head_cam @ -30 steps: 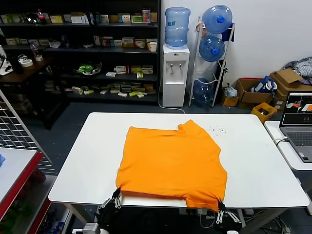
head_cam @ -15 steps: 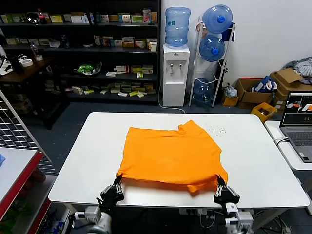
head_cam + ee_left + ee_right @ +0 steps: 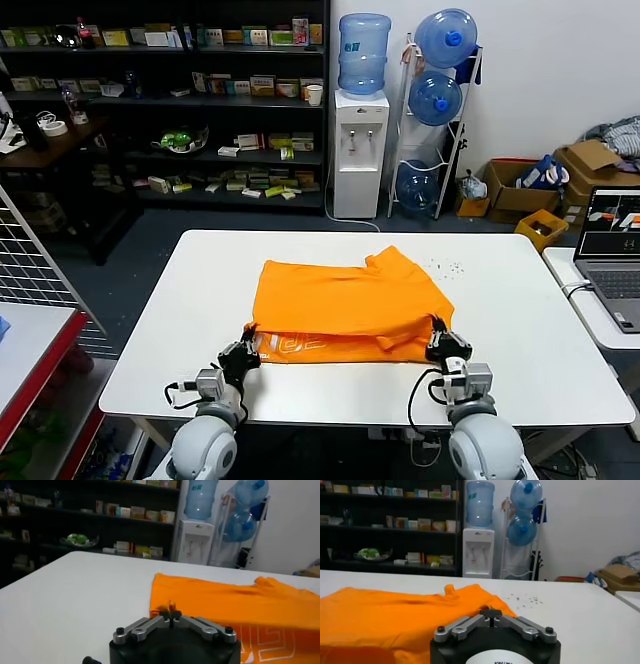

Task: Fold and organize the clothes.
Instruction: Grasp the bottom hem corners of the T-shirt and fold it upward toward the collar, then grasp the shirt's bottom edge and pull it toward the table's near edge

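The orange T-shirt (image 3: 345, 300) lies on the white table (image 3: 160, 340), its near hem carried up and back over the rest, so white lettering (image 3: 300, 346) shows on the turned-under side. My left gripper (image 3: 247, 345) is shut on the shirt's near left corner. My right gripper (image 3: 437, 335) is shut on the near right corner. In the left wrist view the gripper (image 3: 170, 613) pinches orange fabric, with the shirt (image 3: 240, 602) beyond. In the right wrist view the gripper (image 3: 490, 612) pinches the shirt (image 3: 395, 617).
A laptop (image 3: 615, 250) stands on a side table at the right. A wire rack with a red-edged shelf (image 3: 40, 340) stands at the left. Shelves, a water dispenser (image 3: 360, 150) and cardboard boxes (image 3: 560, 180) lie beyond the table.
Both grippers have moved away from me, carrying the shirt's hem back over the shirt. The white lettering now shows.
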